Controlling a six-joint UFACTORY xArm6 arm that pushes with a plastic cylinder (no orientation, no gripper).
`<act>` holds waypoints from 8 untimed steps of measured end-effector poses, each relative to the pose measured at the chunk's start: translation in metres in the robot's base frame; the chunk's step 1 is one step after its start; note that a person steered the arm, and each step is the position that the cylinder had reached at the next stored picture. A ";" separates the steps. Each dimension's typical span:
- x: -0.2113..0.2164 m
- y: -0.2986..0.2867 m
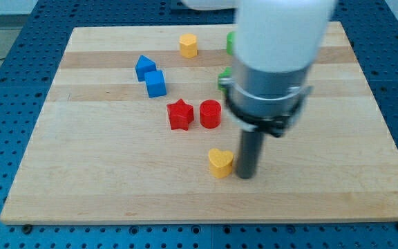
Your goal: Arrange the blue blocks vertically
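Two blue blocks lie at the board's upper left: a blue house-shaped block (144,67) and, just below and right of it and touching it, a blue cube (155,84). My tip (245,175) rests on the board at lower centre, right next to a yellow heart block (220,162). The tip is far below and to the right of the blue blocks.
A red star block (180,114) and a red cylinder (211,113) sit mid-board. A yellow block (188,45) lies near the top. Two green blocks (231,43) (224,78) are partly hidden behind the arm. The wooden board (81,173) ends at blue pegboard.
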State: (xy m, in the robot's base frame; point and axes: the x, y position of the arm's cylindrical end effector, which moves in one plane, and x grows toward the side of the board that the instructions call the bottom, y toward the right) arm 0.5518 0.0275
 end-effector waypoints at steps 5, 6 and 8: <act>-0.169 -0.221; -0.244 -0.219; -0.271 -0.153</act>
State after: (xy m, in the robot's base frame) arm 0.2804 -0.1254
